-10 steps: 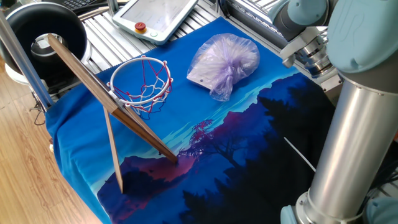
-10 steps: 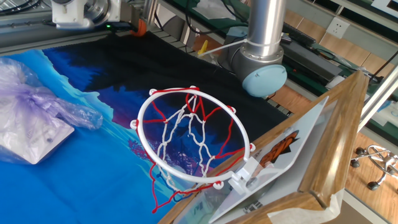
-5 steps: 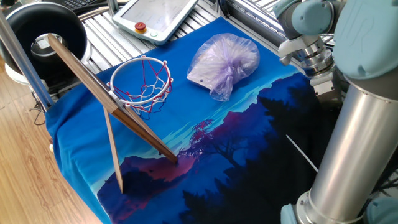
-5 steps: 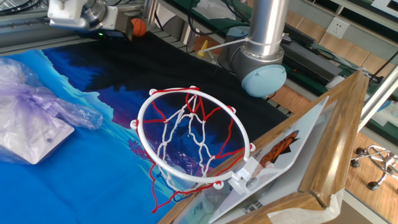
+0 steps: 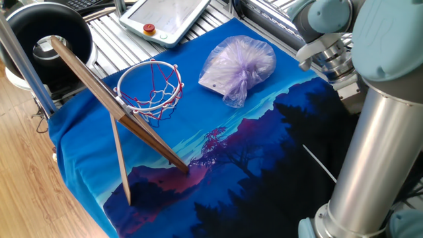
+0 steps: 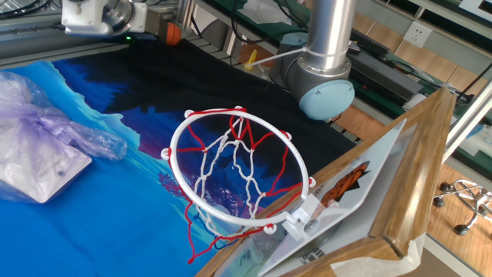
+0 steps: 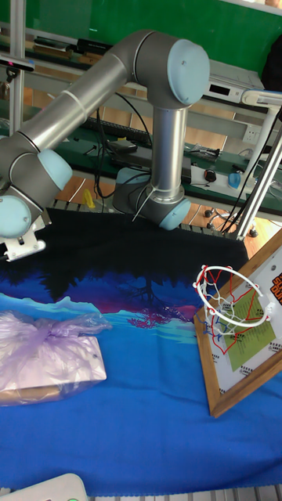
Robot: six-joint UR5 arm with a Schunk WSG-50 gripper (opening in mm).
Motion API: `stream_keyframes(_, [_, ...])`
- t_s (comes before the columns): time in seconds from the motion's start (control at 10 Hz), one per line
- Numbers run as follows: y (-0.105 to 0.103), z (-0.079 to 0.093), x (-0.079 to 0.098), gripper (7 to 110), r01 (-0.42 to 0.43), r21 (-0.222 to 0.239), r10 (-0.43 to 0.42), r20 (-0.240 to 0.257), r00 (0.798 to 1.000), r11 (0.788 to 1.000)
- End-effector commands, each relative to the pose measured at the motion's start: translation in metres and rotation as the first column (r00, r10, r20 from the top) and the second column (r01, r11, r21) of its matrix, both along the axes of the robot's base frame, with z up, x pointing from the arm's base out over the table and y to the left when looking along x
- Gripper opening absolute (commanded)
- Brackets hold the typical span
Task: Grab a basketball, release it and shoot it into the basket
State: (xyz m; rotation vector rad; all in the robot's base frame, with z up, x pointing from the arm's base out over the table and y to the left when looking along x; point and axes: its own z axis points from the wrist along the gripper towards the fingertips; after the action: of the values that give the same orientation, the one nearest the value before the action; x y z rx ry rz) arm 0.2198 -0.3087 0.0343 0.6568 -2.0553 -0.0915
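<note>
The basketball [image 6: 173,33] is a tiny orange ball at the far edge of the cloth, partly hidden behind my gripper. My gripper [image 6: 156,29] is right beside it, just past the grey wrist [image 6: 98,14]; its fingers are dark and mostly hidden, so I cannot see whether they hold the ball. In the one fixed view only the wrist and arm show; in the tall fixed view the gripper's white bracket shows too. The basket [image 6: 237,171] [image 5: 151,89] [image 7: 225,307], a hoop with a red-and-white net on a wooden backboard, stands well away from the gripper.
A translucent lilac bag [image 5: 238,65] [image 6: 42,131] [image 7: 47,356] lies on the blue cloth between gripper and hoop. A black tub [image 5: 46,30] and a white pendant [image 5: 168,16] sit beyond the cloth. The arm's base [image 6: 327,88] stands at the table edge.
The wrist tipped slightly half a second ago, showing more of the orange ball, and is now back near where it was a second ago. Hoop and bag are unmoved.
</note>
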Motion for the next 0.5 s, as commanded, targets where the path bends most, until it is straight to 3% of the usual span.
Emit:
stream_keyframes(0.0, [-0.001, 0.012, -0.007, 66, 0.012, -0.025, -0.013, -0.048, 0.999, 1.000])
stream_keyframes(0.1, [-0.002, 0.013, -0.008, 66, 0.017, -0.027, -0.018, -0.036, 0.999, 1.000])
stream_keyframes(0.3, [-0.009, 0.023, -0.018, 66, 0.001, -0.035, -0.004, -0.085, 0.996, 0.999])
stream_keyframes(0.4, [-0.009, 0.026, -0.027, 66, 0.015, -0.036, -0.018, -0.086, 0.996, 0.999])
